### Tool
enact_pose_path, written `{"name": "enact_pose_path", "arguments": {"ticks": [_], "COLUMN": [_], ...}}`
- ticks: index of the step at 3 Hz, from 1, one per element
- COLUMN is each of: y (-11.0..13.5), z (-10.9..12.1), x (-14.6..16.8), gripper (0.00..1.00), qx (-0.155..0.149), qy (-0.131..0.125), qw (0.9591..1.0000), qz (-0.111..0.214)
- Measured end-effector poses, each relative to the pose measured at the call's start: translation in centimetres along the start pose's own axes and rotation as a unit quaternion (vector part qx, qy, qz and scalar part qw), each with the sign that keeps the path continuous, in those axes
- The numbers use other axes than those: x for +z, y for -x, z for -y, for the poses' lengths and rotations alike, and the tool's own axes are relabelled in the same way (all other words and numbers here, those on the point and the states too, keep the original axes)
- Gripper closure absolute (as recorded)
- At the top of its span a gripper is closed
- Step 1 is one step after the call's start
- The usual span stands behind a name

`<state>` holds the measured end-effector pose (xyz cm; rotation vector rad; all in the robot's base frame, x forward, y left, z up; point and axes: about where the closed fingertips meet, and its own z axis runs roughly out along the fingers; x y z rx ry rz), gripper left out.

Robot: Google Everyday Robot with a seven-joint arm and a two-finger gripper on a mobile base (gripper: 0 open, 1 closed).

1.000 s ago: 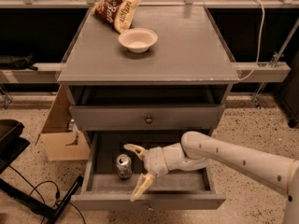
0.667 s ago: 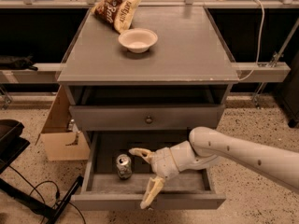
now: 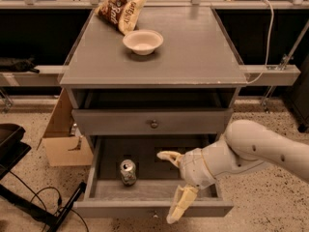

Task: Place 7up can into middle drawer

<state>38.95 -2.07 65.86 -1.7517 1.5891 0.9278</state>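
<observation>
The 7up can stands upright in the left part of the open middle drawer, its silver top showing. My gripper is over the drawer's right front, to the right of the can and clear of it. Its two pale fingers are spread wide: one finger points left toward the can, the other reaches down over the drawer's front panel. It holds nothing.
A closed grey drawer front with a round knob sits above the open one. On the cabinet top are a white bowl and a chip bag. A cardboard box and cables lie on the floor at left.
My gripper has drawn back to the right and toward the drawer's front, away from the can. The can stays where it was in the drawer.
</observation>
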Motion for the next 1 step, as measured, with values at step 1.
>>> {"name": "enact_pose_path", "arguments": {"ticks": [1], "y": [0.69], "z": [0.24], "x": [-4.18], "gripper": [0.0], "qx": [0.036], "qy": [-0.075], "qw": [0.9933], "qz": [-0.08]}}
